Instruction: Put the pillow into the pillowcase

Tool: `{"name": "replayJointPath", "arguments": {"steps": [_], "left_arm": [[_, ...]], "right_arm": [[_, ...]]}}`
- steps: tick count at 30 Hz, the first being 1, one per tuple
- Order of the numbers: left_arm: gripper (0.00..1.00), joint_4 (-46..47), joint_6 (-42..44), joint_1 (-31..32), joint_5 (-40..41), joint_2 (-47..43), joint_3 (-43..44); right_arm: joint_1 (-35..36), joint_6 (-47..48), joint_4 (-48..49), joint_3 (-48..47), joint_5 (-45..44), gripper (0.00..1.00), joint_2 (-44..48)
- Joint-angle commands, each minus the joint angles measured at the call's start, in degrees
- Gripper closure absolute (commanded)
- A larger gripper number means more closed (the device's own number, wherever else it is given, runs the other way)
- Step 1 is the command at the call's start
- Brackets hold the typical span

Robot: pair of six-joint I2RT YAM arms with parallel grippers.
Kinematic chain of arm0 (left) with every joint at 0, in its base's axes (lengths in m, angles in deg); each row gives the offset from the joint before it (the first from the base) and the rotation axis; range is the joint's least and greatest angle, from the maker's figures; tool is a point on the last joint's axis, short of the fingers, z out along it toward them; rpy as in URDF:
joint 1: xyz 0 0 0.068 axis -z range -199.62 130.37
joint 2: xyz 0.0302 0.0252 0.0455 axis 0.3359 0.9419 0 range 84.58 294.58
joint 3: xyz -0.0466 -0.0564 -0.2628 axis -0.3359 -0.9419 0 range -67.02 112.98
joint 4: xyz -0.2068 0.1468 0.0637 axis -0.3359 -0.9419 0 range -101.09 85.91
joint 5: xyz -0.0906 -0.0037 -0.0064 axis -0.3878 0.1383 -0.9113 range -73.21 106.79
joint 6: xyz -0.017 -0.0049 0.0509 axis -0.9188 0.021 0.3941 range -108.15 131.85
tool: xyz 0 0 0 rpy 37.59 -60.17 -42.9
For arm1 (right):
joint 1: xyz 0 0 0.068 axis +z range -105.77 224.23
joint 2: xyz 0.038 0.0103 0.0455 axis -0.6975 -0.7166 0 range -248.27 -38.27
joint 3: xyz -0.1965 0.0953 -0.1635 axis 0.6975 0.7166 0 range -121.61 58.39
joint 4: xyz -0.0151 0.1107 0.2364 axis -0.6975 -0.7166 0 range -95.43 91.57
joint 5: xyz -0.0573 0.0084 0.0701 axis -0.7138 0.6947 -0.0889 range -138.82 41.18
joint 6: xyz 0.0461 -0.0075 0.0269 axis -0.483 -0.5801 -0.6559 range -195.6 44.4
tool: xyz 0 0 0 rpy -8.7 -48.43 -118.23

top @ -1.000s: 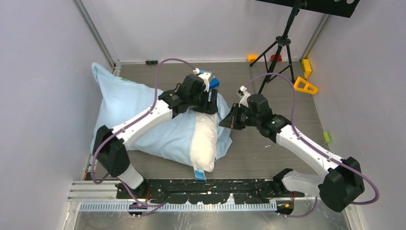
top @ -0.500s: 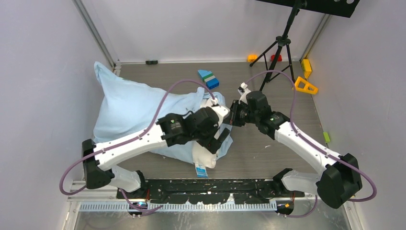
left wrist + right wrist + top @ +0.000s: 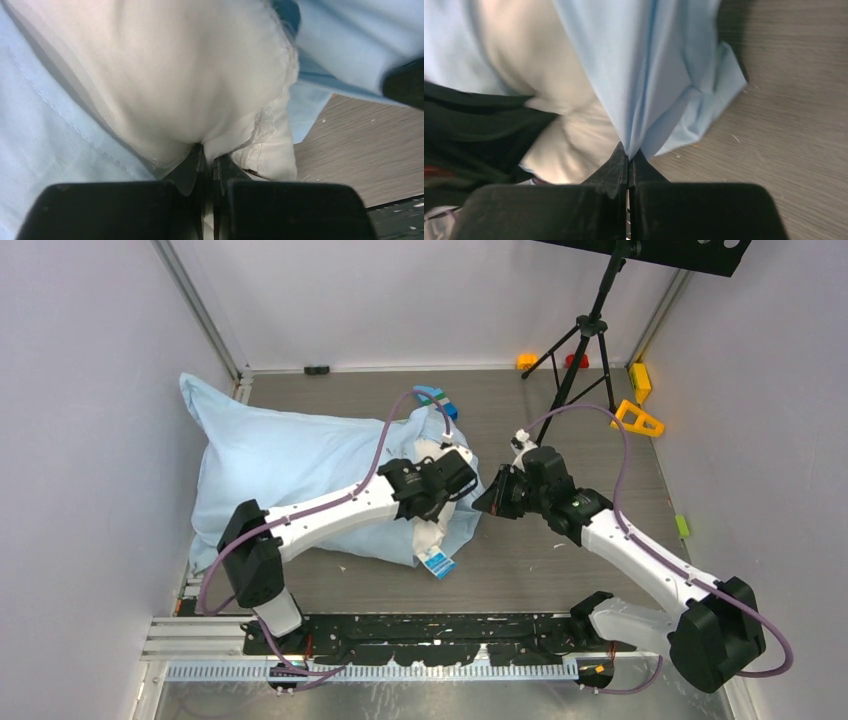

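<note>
The light-blue pillowcase (image 3: pixel 290 465) lies across the left half of the floor, covering most of the pillow. Only the pillow's white end (image 3: pixel 427 538) and its small blue tag (image 3: pixel 437 562) stick out of the opening. My left gripper (image 3: pixel 432 515) is over that end. In the left wrist view the left gripper (image 3: pixel 209 150) is shut on a pinch of the white pillow (image 3: pixel 175 75), with the pillowcase (image 3: pixel 40 130) beside it. My right gripper (image 3: pixel 484 502) is just right of the opening. Seen from its wrist, the right gripper (image 3: pixel 629 152) is shut on the pillowcase's (image 3: pixel 649 65) hem, the pillow (image 3: pixel 524 60) behind it.
A blue toy block (image 3: pixel 446 407) lies just beyond the pillowcase. A black tripod (image 3: pixel 585 340) stands at the back right, with an orange triangle (image 3: pixel 637 418), a yellow block (image 3: pixel 640 380) and small orange and red pieces near it. Walls close in on the left, back and right.
My left gripper left the far side of the opening, swung open toward the near side, then shut on the pillow's exposed end. The pillowcase is in about the same place, but less white pillow shows.
</note>
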Motion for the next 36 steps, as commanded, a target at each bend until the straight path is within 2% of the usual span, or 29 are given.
{"name": "replayJointPath", "arguments": {"steps": [1, 6, 11, 14, 18, 21, 25, 28, 36], "left_arm": [[1.0, 2.36, 1.23, -2.8, -0.35, -0.16, 6.9], [1.0, 4.94, 1.38, -3.01, -8.17, -2.2, 7.58], [1.0, 7.54, 2.13, -3.01, -12.61, -4.19, 5.22], [1.0, 8.19, 2.36, -3.01, -14.15, -4.43, 4.46], [1.0, 8.49, 2.27, -3.01, -15.58, -4.21, 4.37], [1.0, 8.73, 2.37, -3.01, -15.91, -3.98, 4.31], [1.0, 8.99, 2.46, -3.01, -16.24, -3.74, 4.5], [1.0, 9.08, 2.53, -3.02, -16.31, -3.55, 4.5], [1.0, 8.91, 2.53, -3.1, -15.94, -3.95, 4.36]], "right_arm": [[-0.23, 0.09, -4.58, 2.61, -6.15, 1.0, 0.1], [-0.23, 0.08, -6.27, 1.98, -13.3, 1.0, -2.68], [-0.21, 0.01, -5.59, -1.23, -14.88, 0.98, -7.03], [0.33, -0.28, -5.61, -2.84, -16.48, 0.87, -6.99], [2.86, -0.82, -8.48, -4.61, -22.96, 0.71, -3.33], [6.11, -1.94, -11.72, -6.45, -28.6, 0.65, 0.28], [13.73, -4.52, -15.15, -9.27, -38.03, 0.64, 3.48], [18.21, -6.58, -13.26, -9.37, -39.86, 0.64, 2.93], [19.81, -6.71, -5.55, -8.37, -43.81, 0.62, -4.59]]}}
